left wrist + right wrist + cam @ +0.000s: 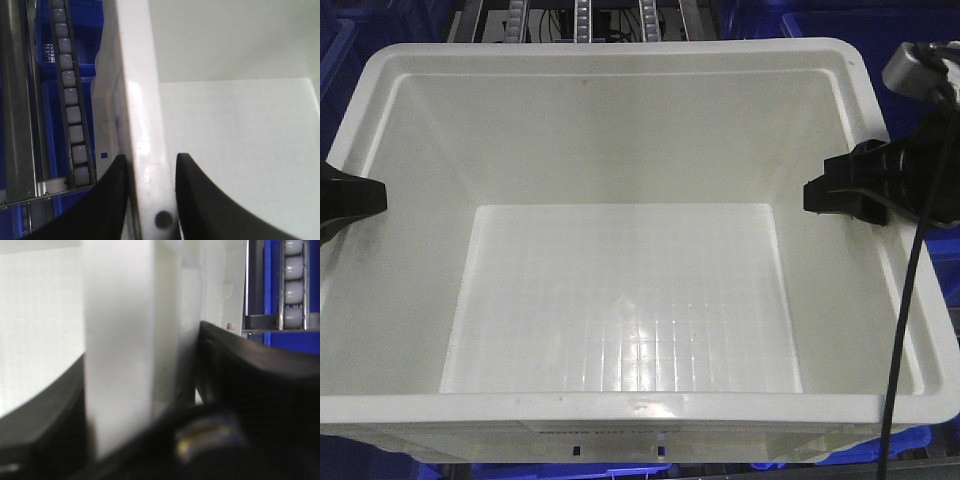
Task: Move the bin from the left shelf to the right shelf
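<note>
The white bin (610, 55) fills the front view, empty, with its grid floor showing. My left gripper (370, 197) is shut on the bin's left rim (142, 100); in the left wrist view its gripper (150, 159) has one black finger outside the wall and one inside. My right gripper (820, 195) is shut on the bin's right rim (117, 340), and in the right wrist view this gripper (142, 340) straddles the wall the same way. The right shelf is out of view.
Behind the bin stands a roller rack (582, 20) with loose black cables. Dark blue crates (340, 50) sit at both sides and below the bin's front edge. A roller track (67, 100) runs beside the left wall, another roller track (294, 285) beside the right.
</note>
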You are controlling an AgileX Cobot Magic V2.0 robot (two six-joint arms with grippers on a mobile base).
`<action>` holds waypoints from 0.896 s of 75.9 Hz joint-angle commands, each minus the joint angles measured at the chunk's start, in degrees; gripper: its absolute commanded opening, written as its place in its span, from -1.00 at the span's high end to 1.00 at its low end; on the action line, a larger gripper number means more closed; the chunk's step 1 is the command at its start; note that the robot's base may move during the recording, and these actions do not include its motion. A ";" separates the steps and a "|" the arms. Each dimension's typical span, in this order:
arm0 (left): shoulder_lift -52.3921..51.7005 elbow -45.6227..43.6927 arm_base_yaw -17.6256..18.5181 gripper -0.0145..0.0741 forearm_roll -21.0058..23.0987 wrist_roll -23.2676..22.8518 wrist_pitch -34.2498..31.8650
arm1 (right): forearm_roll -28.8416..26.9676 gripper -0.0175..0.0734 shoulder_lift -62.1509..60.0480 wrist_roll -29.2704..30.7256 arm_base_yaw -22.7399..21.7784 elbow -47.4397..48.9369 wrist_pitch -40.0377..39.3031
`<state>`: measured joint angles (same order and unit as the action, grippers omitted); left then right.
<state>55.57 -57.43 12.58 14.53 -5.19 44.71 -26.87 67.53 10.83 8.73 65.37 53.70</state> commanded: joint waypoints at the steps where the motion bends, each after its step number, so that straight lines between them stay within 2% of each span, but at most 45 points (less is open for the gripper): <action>1: -1.68 -2.52 0.47 0.69 4.56 0.81 -7.36 | -6.33 0.63 -1.91 1.82 0.09 2.56 -4.30; 68: -1.68 -2.52 0.47 0.69 4.56 0.81 -7.36 | -6.33 0.63 -1.91 1.82 0.09 2.56 -4.30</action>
<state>55.57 -57.43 12.58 14.66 -5.19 44.71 -26.87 67.53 10.96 8.67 65.37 53.70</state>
